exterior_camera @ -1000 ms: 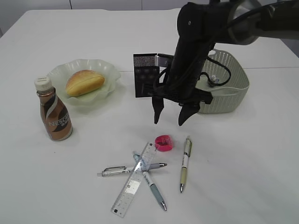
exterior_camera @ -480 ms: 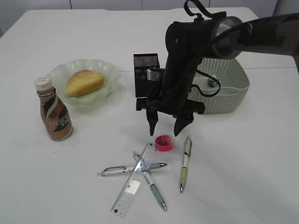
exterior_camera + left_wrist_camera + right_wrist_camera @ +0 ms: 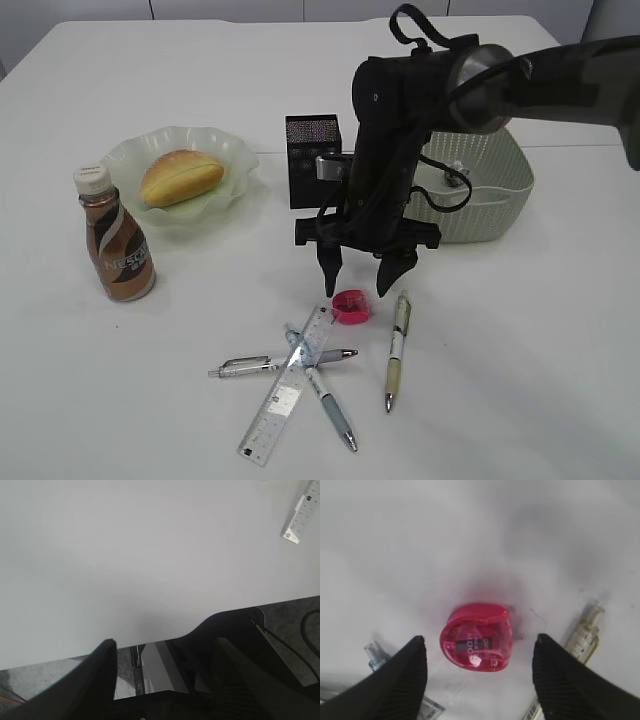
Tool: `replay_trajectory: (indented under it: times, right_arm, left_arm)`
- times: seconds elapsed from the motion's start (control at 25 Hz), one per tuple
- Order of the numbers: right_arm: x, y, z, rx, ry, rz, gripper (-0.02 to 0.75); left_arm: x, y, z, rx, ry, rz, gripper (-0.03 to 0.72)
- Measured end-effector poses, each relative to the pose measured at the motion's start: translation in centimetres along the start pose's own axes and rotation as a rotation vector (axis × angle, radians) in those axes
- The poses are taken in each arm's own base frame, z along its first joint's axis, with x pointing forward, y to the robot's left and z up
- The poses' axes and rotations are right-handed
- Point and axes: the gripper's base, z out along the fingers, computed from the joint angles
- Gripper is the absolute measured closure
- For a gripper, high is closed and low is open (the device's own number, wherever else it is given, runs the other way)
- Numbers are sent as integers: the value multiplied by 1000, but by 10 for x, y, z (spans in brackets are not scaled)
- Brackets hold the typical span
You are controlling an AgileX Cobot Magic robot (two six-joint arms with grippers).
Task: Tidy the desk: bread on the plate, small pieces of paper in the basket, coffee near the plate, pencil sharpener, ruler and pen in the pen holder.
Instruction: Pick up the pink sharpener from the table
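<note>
**Right gripper parked over the pink sharpener, jaws wide**

The right gripper (image 3: 362, 280) hangs just above the pink pencil sharpener (image 3: 351, 306), its two dark fingers spread apart with nothing between them. From the right wrist view the sharpener (image 3: 477, 637) sits on the white table (image 3: 520, 340) framed between the fingertips (image 3: 402, 680), not touched by either one (a bit of shadow around it, that's all).

The left gripper (image 3: 160, 680) is over a bare stretch of table near its edge, fingers apart and holding nothing. Only the end of the ruler (image 3: 301, 517) pokes into the top right corner of that view.

Where everything else is:
- The bread (image 3: 181, 176) is already lying on the pale green plate (image 3: 125, 150), left side of the table.
- The coffee bottle (image 3: 115, 236) stands upright just in front of the plate, near its left rim.
- The clear ruler (image 3: 288, 383) lies on a slant below and left of the sharpener, across a blue pen (image 3: 325, 392) and a silver pen (image 3: 245, 365) that cross each other under it.
- A green pen (image 3: 397, 350) lies on its own just right of the sharpener, pointing toward the front edge.
- The black mesh pen holder (image 3: 312, 160) stands behind the arm, upright, between the plate and the basket (image 3: 495, 190).
- The basket sits at the right, partly hidden by the arm; there's something small and pale inside, but it can't be made out.
</note>
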Motion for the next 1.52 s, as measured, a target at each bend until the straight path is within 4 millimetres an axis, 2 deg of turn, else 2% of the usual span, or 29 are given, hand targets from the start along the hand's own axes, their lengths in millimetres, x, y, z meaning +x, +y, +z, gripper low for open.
replay_trajectory:
  times: [0.68,1.2,1.52]
  right_arm:
    - [-2,0,6,0,-3,-1,220]
    - [-4,0,22,-7,25,12,220]
    - [-4,0,22,-8,28,11,220]
  left_arm:
    - [0,0,0,-3,0,1,255]
    - [0,0,0,-5,0,2,255]
    - [0,1,0,-10,-1,3,255]
